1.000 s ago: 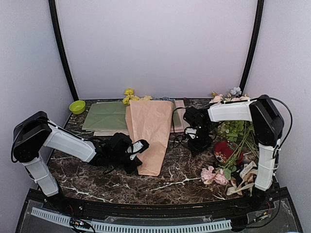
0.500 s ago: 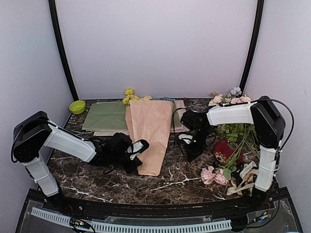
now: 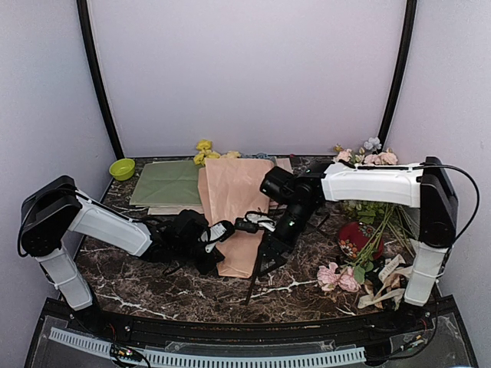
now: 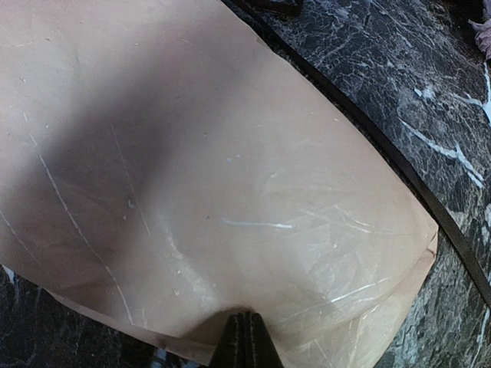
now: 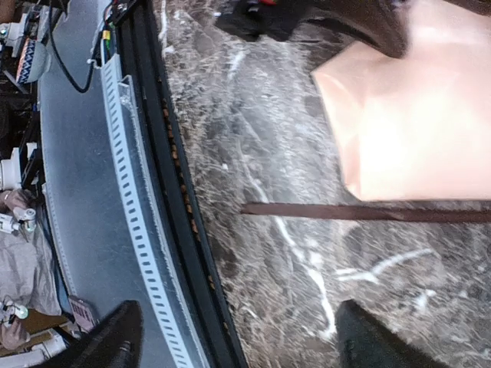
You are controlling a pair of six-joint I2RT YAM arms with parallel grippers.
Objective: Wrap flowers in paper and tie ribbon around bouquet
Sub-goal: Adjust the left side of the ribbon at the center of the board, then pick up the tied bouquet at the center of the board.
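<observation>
The bouquet is a peach-pink paper (image 3: 234, 207) cone lying on the marble, wide end at the back, with yellow flowers (image 3: 204, 150) showing above it. My left gripper (image 3: 219, 231) is shut, and its tips (image 4: 245, 330) press on the paper near the cone's narrow end. My right gripper (image 3: 268, 257) hangs just right of that narrow end with its jaws wide open and nothing between them (image 5: 245, 345). The thin dark ribbon (image 5: 368, 211) stretches across the marble ahead of the open fingers. It passes the cone's tip, and its loose end (image 3: 249, 295) points at the front edge.
A green sheet (image 3: 165, 182) and a lime bowl (image 3: 121, 169) lie at the back left. On the right are pink-white roses (image 3: 337, 277), cream ribbons (image 3: 383, 284), a red object (image 3: 354, 238) and green stalks (image 3: 376, 207). The perforated front rail (image 5: 130, 192) is close to the right gripper.
The right arm swung left from the table's right side to the cone's narrow end and rose. Its jaws closed, then opened wide. The ribbon now trails toward the front edge. The left arm stayed put.
</observation>
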